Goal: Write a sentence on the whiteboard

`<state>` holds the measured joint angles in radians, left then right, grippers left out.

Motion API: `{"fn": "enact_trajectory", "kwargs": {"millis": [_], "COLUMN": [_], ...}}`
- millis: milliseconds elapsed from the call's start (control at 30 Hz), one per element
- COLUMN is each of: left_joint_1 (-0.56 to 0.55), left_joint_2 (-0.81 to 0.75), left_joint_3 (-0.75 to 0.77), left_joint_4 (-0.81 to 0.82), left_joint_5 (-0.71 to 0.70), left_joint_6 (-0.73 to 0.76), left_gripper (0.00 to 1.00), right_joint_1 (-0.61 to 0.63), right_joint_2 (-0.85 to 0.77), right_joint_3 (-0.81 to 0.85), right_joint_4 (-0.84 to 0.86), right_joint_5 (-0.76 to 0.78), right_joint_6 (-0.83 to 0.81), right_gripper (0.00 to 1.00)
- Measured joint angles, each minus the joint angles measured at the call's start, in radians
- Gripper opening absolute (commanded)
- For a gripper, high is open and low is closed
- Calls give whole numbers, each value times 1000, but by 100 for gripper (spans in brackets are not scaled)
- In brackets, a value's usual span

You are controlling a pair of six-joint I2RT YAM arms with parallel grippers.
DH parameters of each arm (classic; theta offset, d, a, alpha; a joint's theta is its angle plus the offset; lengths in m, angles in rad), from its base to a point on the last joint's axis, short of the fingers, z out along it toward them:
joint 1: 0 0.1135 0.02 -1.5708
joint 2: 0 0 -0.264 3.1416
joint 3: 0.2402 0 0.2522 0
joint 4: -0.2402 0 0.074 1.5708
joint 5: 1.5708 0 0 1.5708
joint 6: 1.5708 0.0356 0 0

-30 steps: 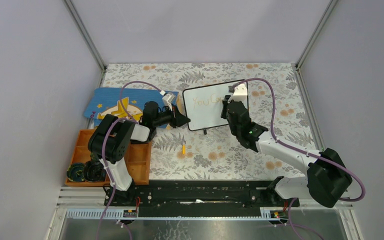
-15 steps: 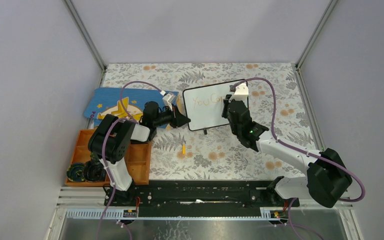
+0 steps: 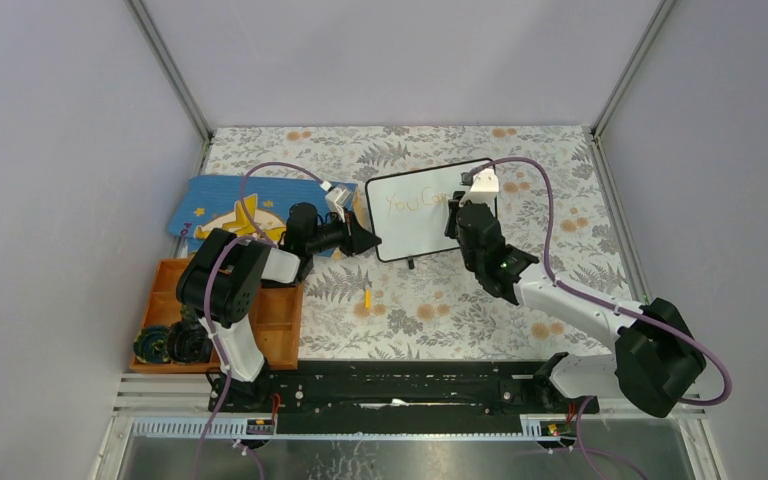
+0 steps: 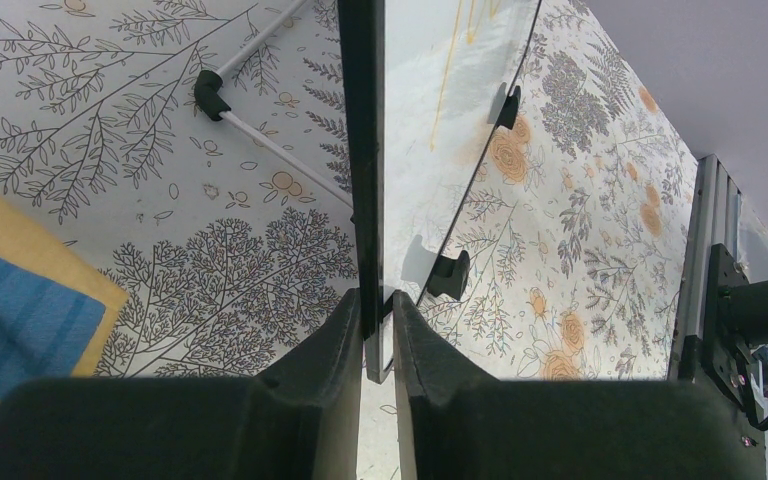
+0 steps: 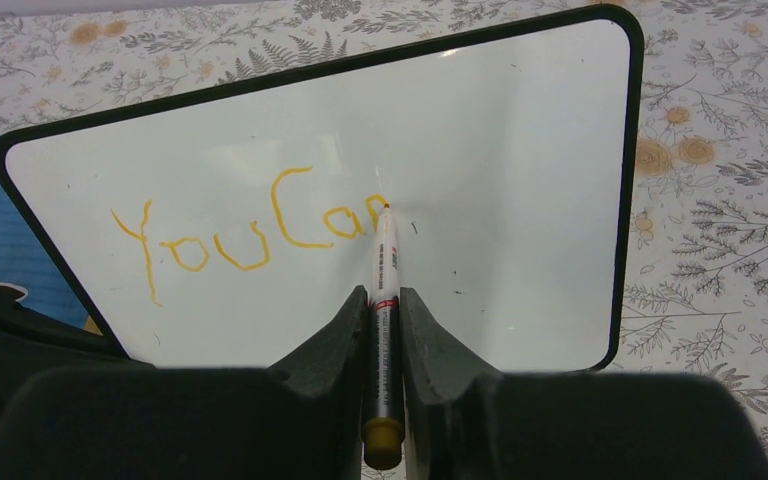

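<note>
The whiteboard (image 3: 415,222) stands tilted on the table, black-framed, and fills the right wrist view (image 5: 480,130). Orange writing (image 5: 250,235) on it reads "YouCa" plus a started stroke. My left gripper (image 3: 368,240) is shut on the board's left edge (image 4: 365,180), seen edge-on in the left wrist view; its midpoint (image 4: 378,322) straddles the frame. My right gripper (image 3: 463,215) is shut on a white marker (image 5: 384,290) with an orange end cap, its midpoint (image 5: 384,310) on the barrel. The marker tip touches the board just right of the "a".
A blue star-patterned book (image 3: 230,208) lies left of the board. An orange tray (image 3: 270,320) with black parts sits at the near left. A small orange marker cap (image 3: 367,298) lies on the floral tablecloth in front of the board. Grey walls enclose the table.
My right gripper has shifted slightly to the right along the top line of writing with the marker. The left gripper and the board have not moved.
</note>
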<state>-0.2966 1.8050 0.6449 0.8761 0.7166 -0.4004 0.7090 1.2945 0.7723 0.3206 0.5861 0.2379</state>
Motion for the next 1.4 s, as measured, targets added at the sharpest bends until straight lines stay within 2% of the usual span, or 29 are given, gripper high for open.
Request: {"fn": "enact_trajectory", "kwargs": {"millis": [500,833,1400], "left_joint_1": [0,0,-4], "left_joint_2": [0,0,-2], "left_joint_3": [0,0,0], "left_joint_4": [-1,-2,-5], "left_joint_5": [0,0,-1], "left_joint_6": [0,5,13], "left_gripper": [20,21,21], "right_joint_1": [-3,-19,-106], "right_joint_2": [-29,-145,-127], "right_joint_3": [-32,-41,-3], "right_joint_4": [-38,-61,-30], "right_joint_5": [-1,29,-32], "right_joint_6": [20,21,66], "right_gripper": [0,0,0]}}
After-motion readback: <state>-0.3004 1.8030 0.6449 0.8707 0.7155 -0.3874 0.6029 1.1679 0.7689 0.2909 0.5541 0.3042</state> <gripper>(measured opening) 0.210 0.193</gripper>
